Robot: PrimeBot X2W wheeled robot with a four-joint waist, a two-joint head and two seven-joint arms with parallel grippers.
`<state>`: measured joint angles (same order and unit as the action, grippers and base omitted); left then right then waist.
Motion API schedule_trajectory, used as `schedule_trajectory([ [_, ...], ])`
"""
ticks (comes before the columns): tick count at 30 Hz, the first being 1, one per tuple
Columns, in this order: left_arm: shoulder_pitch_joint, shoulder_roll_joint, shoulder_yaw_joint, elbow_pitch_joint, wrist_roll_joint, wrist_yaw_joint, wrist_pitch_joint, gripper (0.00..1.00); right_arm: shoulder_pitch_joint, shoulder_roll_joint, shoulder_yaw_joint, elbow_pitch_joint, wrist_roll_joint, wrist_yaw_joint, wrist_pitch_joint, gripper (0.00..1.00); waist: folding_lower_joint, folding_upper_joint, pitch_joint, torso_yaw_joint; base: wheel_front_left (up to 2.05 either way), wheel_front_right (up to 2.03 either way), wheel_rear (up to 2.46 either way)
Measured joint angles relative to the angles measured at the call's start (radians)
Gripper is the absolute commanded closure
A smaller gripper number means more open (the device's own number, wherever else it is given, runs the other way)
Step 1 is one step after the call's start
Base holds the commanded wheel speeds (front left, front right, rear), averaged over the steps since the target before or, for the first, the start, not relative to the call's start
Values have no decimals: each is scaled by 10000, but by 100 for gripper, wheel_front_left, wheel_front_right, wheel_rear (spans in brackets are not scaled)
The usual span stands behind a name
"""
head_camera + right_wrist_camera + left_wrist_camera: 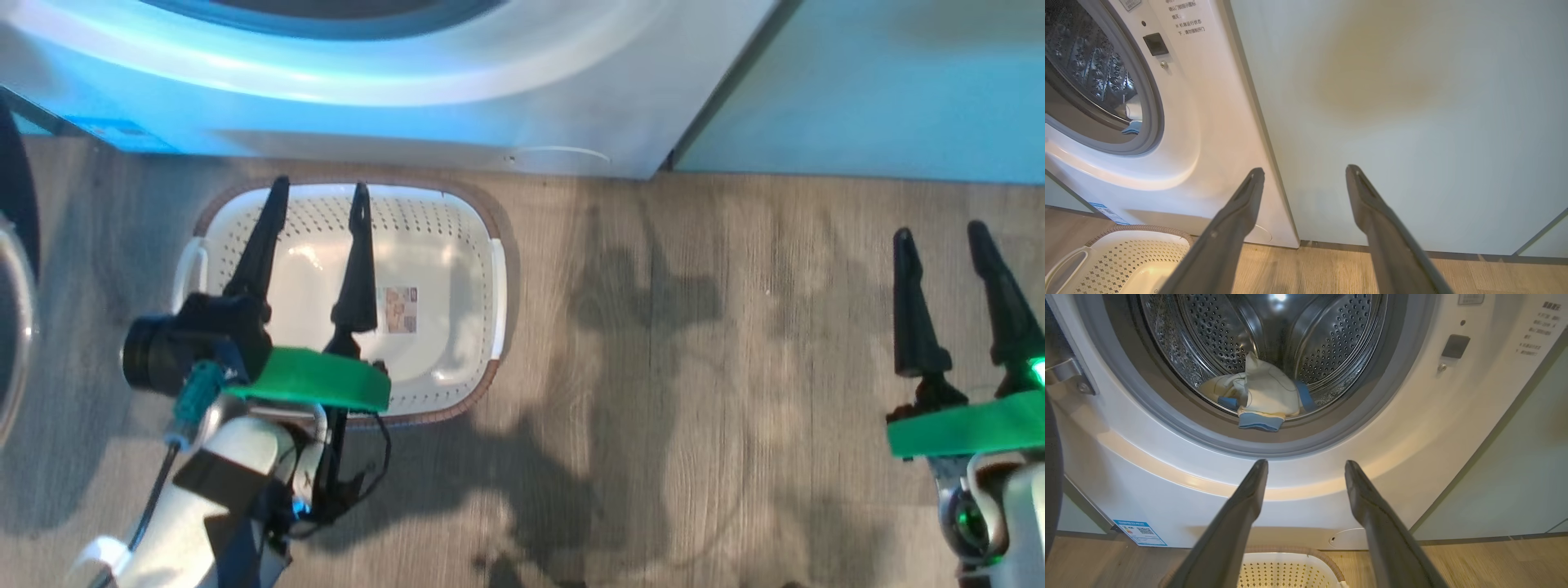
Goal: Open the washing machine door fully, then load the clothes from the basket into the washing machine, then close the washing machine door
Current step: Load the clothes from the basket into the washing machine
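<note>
Head view: washing machine (408, 106) cut off by the top edge, just its lower front in frame; washing machine door (12, 188) a sliver at the left edge. Near-left corner of basket (457, 237) hidden under left gripper (320, 184) and wrist; floor label (398, 309) too small to read. Left wrist view: basket cut by bottom edge, blue sticker (1139, 532) print illegible.

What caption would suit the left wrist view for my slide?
Pale yellow clothes lie inside the washing machine; the open left tool hovers over the basket.
</note>
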<state>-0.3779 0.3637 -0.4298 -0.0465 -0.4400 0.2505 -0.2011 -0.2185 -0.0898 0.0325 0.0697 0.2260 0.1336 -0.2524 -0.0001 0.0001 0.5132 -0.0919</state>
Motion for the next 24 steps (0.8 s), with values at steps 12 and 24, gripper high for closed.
schedule_trajectory([
  [12, 789, -146, -221, 102, -203, 0, -113, 0, 465, -19, 29, 102, -163, 0, 0, 0, 1, 0, -767, 180, 0, 0, 0],
  [24, 786, -163, -270, 364, -309, 0, -111, 0, 494, -23, 90, 125, -163, 0, 2, 0, 1, 0, -855, 273, 0, 0, 0],
])
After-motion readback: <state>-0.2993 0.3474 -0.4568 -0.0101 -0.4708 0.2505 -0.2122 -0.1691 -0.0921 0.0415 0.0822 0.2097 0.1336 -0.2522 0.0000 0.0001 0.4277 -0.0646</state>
